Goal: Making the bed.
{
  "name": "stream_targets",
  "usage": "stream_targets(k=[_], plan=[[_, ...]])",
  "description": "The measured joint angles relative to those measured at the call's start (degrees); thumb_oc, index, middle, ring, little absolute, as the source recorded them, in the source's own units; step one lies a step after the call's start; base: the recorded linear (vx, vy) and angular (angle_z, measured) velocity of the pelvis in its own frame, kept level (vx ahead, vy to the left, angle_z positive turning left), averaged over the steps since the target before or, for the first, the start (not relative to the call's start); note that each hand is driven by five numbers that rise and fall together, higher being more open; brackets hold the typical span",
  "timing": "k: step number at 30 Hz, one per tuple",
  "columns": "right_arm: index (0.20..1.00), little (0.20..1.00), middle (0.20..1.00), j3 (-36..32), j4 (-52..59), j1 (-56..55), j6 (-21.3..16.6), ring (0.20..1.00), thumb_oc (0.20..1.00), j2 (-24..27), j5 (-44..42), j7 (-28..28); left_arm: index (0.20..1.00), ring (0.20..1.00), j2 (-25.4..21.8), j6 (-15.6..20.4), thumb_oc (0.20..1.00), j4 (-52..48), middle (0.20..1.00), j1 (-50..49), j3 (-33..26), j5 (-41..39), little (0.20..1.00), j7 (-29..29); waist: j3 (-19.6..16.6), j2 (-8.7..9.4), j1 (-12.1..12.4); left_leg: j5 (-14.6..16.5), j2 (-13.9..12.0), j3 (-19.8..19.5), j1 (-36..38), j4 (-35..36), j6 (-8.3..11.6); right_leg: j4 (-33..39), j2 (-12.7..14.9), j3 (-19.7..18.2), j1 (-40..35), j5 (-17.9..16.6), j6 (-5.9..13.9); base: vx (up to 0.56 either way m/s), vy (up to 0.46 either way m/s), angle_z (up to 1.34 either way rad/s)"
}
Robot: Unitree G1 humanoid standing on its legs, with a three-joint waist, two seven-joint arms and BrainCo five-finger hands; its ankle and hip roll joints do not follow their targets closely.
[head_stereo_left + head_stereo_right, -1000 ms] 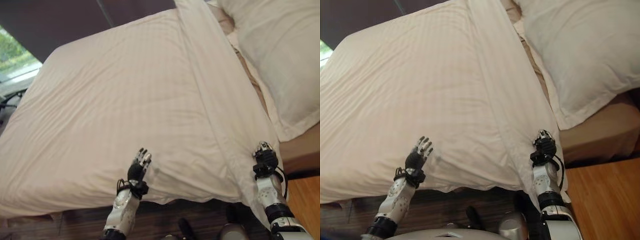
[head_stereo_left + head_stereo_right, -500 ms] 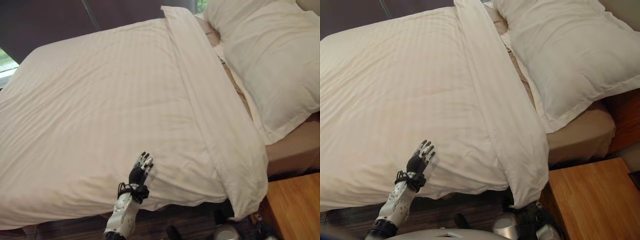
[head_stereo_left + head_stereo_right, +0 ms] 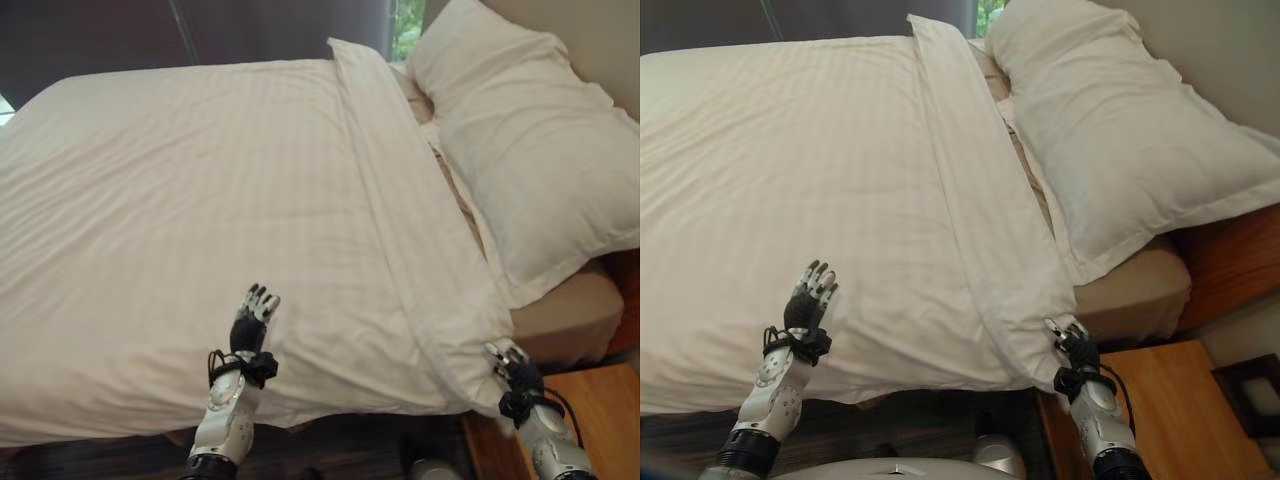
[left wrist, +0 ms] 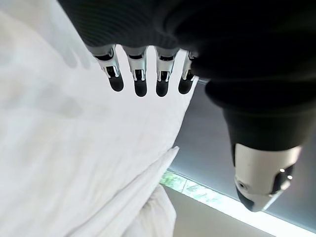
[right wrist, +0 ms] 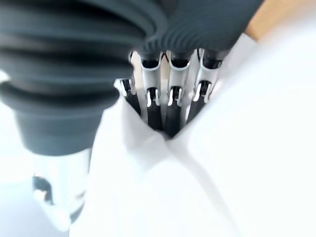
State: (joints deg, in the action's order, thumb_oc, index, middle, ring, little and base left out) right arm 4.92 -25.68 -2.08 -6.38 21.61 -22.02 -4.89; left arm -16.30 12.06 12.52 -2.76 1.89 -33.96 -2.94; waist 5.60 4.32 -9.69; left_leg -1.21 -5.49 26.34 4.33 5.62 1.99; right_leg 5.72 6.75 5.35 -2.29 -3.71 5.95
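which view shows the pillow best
The right eye view: the pillow shows nearly whole, lying past the duvet's folded edge. The left eye view crops its right side. The left wrist view catches a blurred white corner, perhaps the pillow.

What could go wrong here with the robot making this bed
The right hand has its fingers at the folded corner of the duvet, which hangs past the mattress edge near the wooden nightstand. A pull there could drag the fold askew, or the corner could slip out. The left hand is open, so nothing holds that side down and the duvet could shift or wrinkle. The pillow overhangs the mattress and could get nudged.
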Motion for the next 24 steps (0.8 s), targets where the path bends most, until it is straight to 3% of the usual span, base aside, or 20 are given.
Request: stream_targets(k=[4, 19, 24], plan=[[1.000, 1.000, 1.000, 0.6, 1.9, 0.3, -0.2, 1.000, 1.000, -0.2, 6.9, -0.8, 1.000, 1.000, -0.1, -0.1, 1.000, -0.6, 1.000, -1.2, 0.2, 3.4, 1.000, 0.0, -0.5, 0.70, 0.7, 0.0, 0.0, -0.2, 0.0, -0.1, 0.00, 0.2, 0.1, 0.2, 0.0, 0.1, 0.07, 0.00, 0.000, 0.00], [1.000, 1.000, 1.000, 2.3, 5.3, -2.1, 0.4, 1.000, 1.000, 1.7, 20.2, -1.7, 1.000, 1.000, -1.5, -0.3, 1.000, -3.7, 1.000, -5.0, 0.9, 6.5, 1.000, 1.9, -0.8, -0.69, 1.9, 0.0, 0.0, -0.3, 0.2, 0.1, -0.01, 0.2, 0.0, 0.3, -0.1, 0.1, 0.13, 0.00, 0.003, 0.00], [1.000, 1.000, 1.000, 2.2, 9.5, -3.0, 2.5, 1.000, 1.000, 3.3, 27.0, -2.0, 1.000, 1.000, -1.9, -1.0, 1.000, -3.7, 1.000, -5.5, -0.2, 8.1, 1.000, 0.7, 0.2, 1.14, 1.0, 0.1, -0.4, 1.4, 0.9, 0.1, 0.13, 0.2, -0.4, -1.1, 0.2, 0.2, 0.21, -0.05, 0.018, -0.15]])
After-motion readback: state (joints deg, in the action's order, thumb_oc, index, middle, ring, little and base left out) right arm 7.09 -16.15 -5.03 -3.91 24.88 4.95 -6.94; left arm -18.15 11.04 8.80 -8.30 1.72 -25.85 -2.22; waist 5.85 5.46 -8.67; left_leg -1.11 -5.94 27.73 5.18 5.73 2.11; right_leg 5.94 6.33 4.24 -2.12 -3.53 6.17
